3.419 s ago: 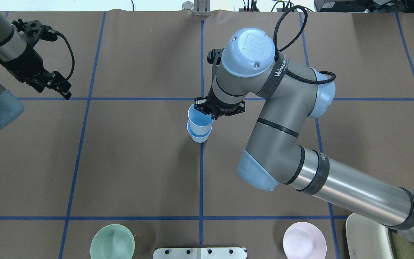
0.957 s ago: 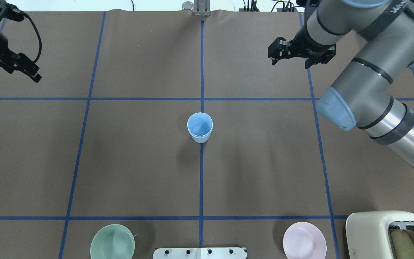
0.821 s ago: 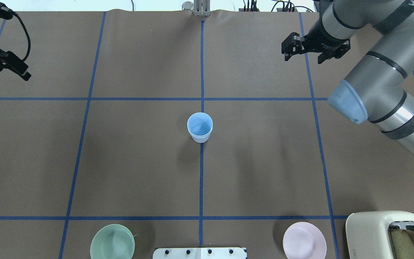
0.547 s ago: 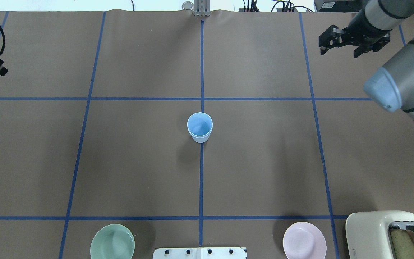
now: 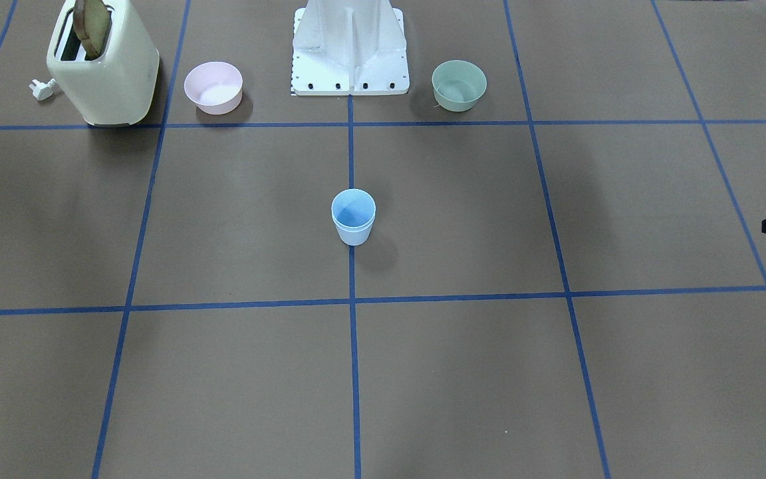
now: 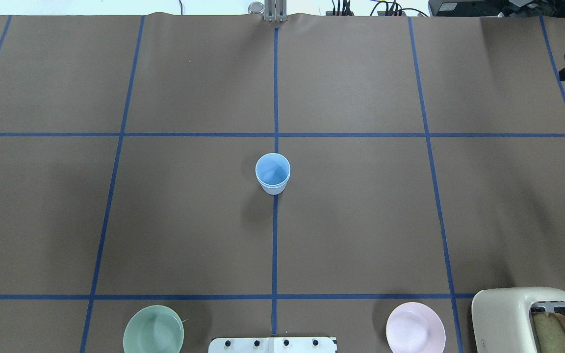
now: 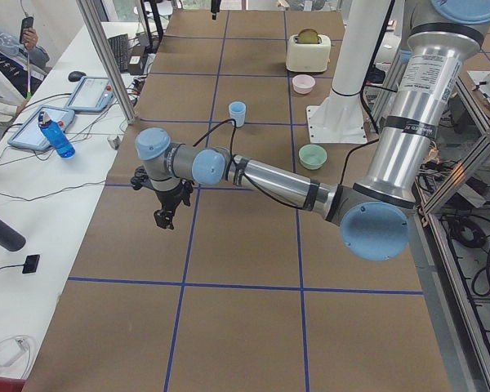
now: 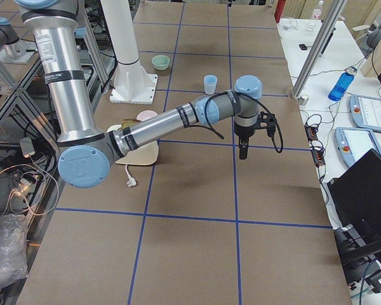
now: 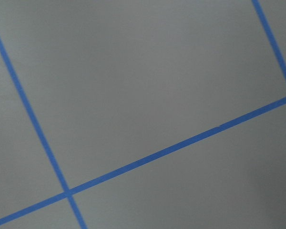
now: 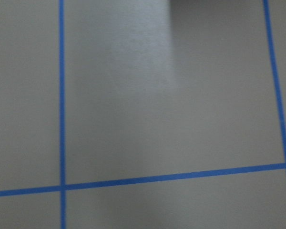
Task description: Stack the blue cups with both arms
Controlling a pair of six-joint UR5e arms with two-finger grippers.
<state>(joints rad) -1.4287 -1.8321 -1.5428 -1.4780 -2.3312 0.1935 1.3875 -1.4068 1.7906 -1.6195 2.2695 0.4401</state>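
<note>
Brown paper [image 6: 361, 220] ruled with blue tape lines [image 6: 111, 206] covers the table.

**Hard to read.**
- The left gripper [image 7: 162, 216] appears in the front-facing view only as a black shape cut by the frame edge. Its fingers are apart.
- The right gripper [image 8: 242, 152] shows as black slivers at the edges of the overhead and front-facing views, and its fingers are apart too.
- Both grippers hang above the cover, well out to either side of the white base [image 5: 350, 46].
- Each wrist view gives you only cover and tape, and the right one is blurred.
- In the right-side view the right arm [image 8: 165, 124] hides most of the toaster [image 5: 104, 66] and part of the pink bowl [image 5: 213, 86].
- In the left-side view the left arm [image 7: 269, 181] stretches low over the cover, away from the base.

**Containers.**
- The blue cups [image 6: 272, 173] stand upright on the centre tape line, straight out from the base and well apart from both grippers. One is nested inside the other, its rim showing just above the outer rim.
- The pink bowl sits mouth up just beside the base on the robot's right.
- The pale green bowl [image 5: 459, 84] sits mouth up just beside the base on the robot's left.
- The toaster stands farther from the base than the pink bowl, on the same side. A slice of bread [image 5: 94, 23] stands up out of one slot.
</note>
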